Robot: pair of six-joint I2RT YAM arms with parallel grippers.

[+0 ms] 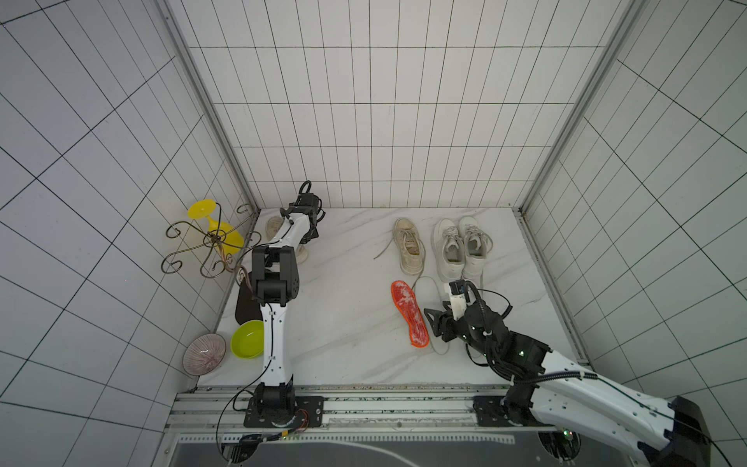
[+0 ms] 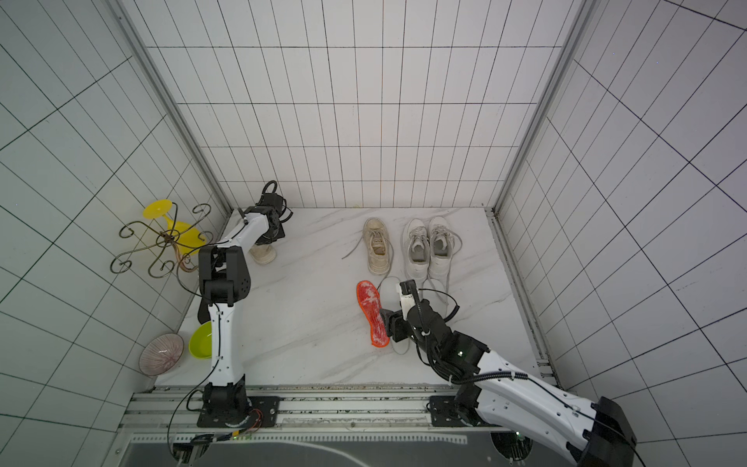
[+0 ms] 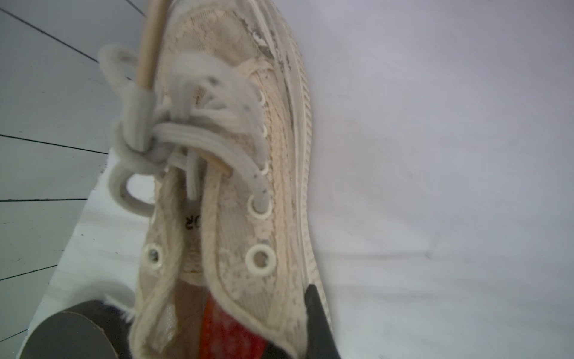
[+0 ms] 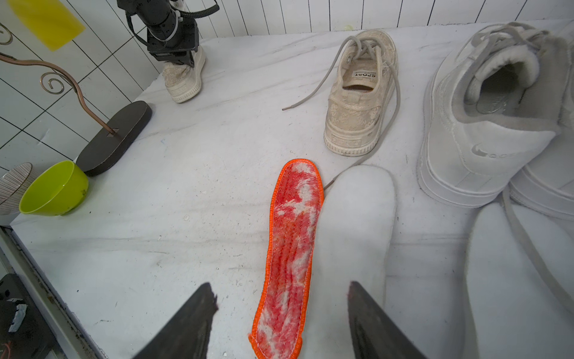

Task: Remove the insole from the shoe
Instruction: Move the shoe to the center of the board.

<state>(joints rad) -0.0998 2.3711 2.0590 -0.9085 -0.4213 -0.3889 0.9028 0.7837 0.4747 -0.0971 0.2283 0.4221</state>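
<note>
1. Left gripper (image 4: 183, 60), jaws together, sits at the heel opening of the beige lace sneaker (image 3: 248, 186), far-left on the table (image 1: 343, 323); one finger (image 3: 316, 320) shows outside the collar (image 3: 257, 323).
2. Red insole (image 3: 223, 332) lies inside: light, floppy, likely snug; pinch its heel edge alone, not the collar.
3. Right gripper (image 4: 281, 292) hangs spread, empty.

Tongue tag, beige sneaker (image 4: 357, 102): in the right wrist view, black print on a white tag (image 4: 365, 74) appears to read "SPORT", seen upside down.
Inside the lace-patterned shoe (image 3: 248, 186): up close in the left wrist view, black letters (image 3: 192, 221) read "OR", turned upside down, the rest hidden.
Heel side, white sneaker (image 4: 484, 146): a grey swoosh mark (image 4: 480, 151), then small letters too blurred to read.
Top views: the tongue tag shows on the beige sneaker (image 1: 411, 242), its print too small to read.
</note>
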